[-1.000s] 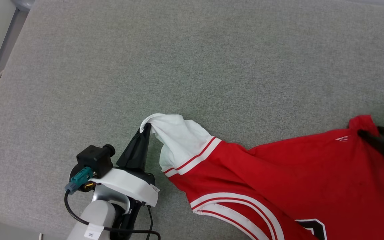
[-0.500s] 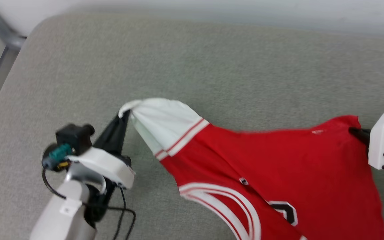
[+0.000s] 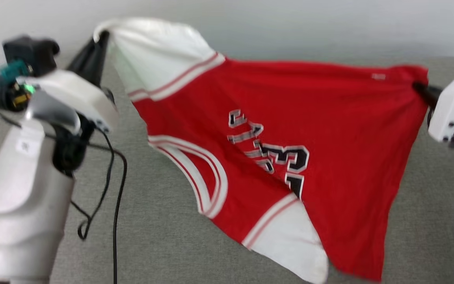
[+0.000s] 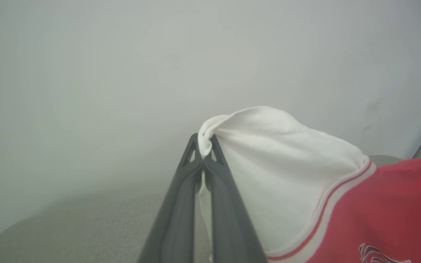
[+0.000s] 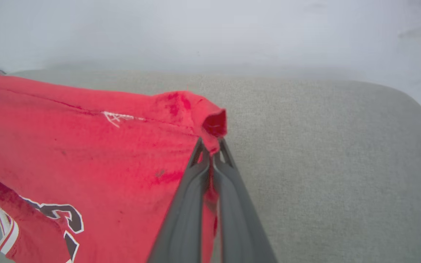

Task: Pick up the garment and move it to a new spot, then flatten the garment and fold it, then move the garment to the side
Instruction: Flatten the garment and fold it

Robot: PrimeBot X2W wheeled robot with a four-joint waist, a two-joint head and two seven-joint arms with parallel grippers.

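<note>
While garment (image 3: 329, 138) hangs between them | left fingers (image 4: 181, 204) closed on white sleeve (image 4: 269, 153) tip | right fingers (image 5: 188, 204) closed on red corner (image 5: 214, 122)

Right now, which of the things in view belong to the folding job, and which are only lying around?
Of the job: garment, held up; left gripper, shut on its white sleeve; right gripper, shut on a red corner.
Only around: grey padded surface; black cable, hanging loose; pale wall.
</note>
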